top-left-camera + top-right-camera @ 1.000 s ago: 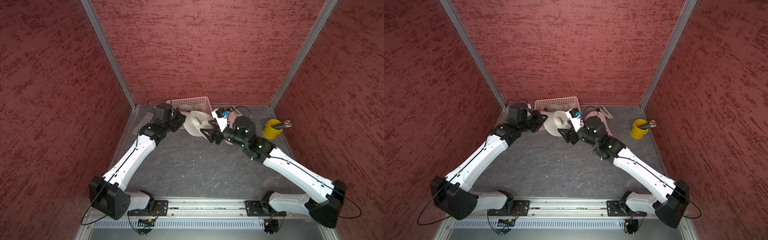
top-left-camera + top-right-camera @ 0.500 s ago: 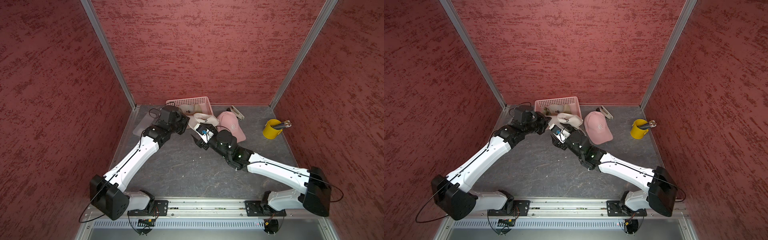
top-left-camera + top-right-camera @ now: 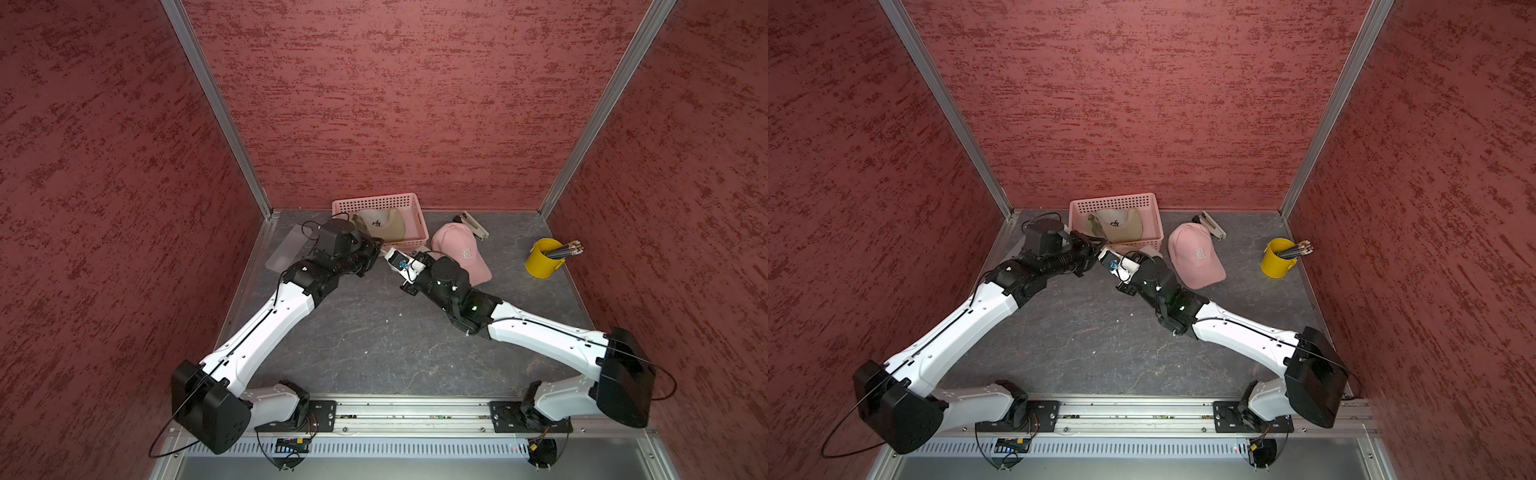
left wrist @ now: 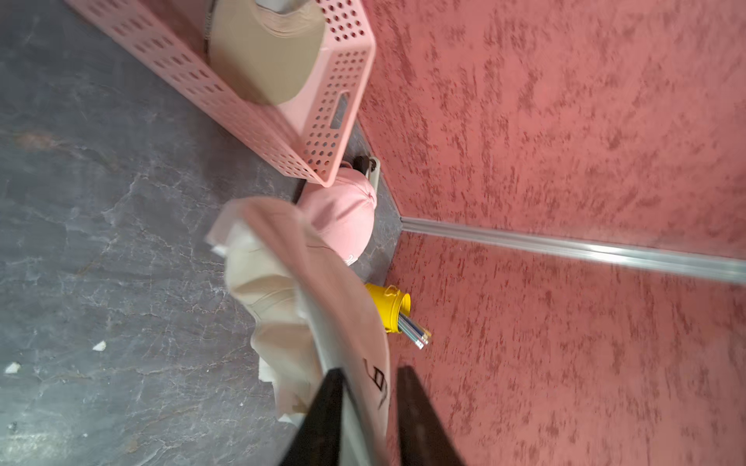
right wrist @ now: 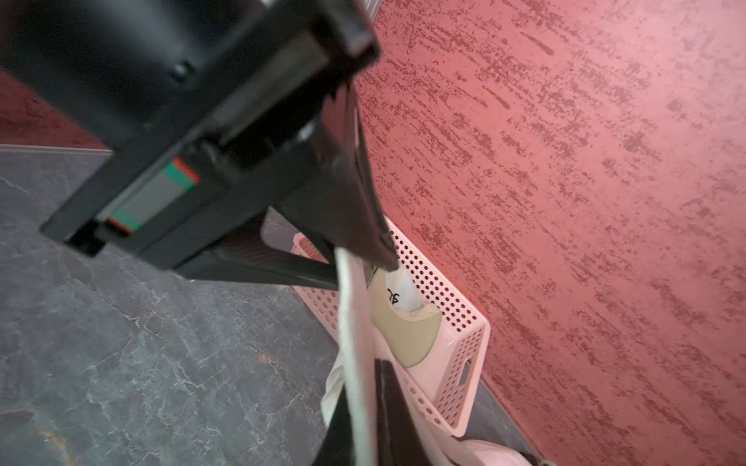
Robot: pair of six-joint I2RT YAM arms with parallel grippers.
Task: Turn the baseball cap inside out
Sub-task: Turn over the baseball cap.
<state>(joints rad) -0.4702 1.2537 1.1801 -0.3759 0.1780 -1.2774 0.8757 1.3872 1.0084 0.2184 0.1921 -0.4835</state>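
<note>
Both top views show the claws meeting just in front of the pink basket [image 3: 376, 200], which holds a tan-brimmed cap [image 3: 382, 223]. By the left wrist view, the left claw [image 4: 369, 371] is released, its fingers apart around the brim of the cream cap [image 4: 274, 306]. The right claw [image 5: 361, 387] is clenched on that same brim. Farther right on the bench [image 3: 374, 345] sit a pink cap [image 3: 459, 257], a stapler [image 3: 473, 224] and a yellow cup [image 3: 542, 264] of pencils.

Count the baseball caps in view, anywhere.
3. A tan-brimmed cap lies in the pink basket. A pink cap sits on the table beside the basket. A cream cap is clamped in the right fingers. The arms may hide more.
</note>
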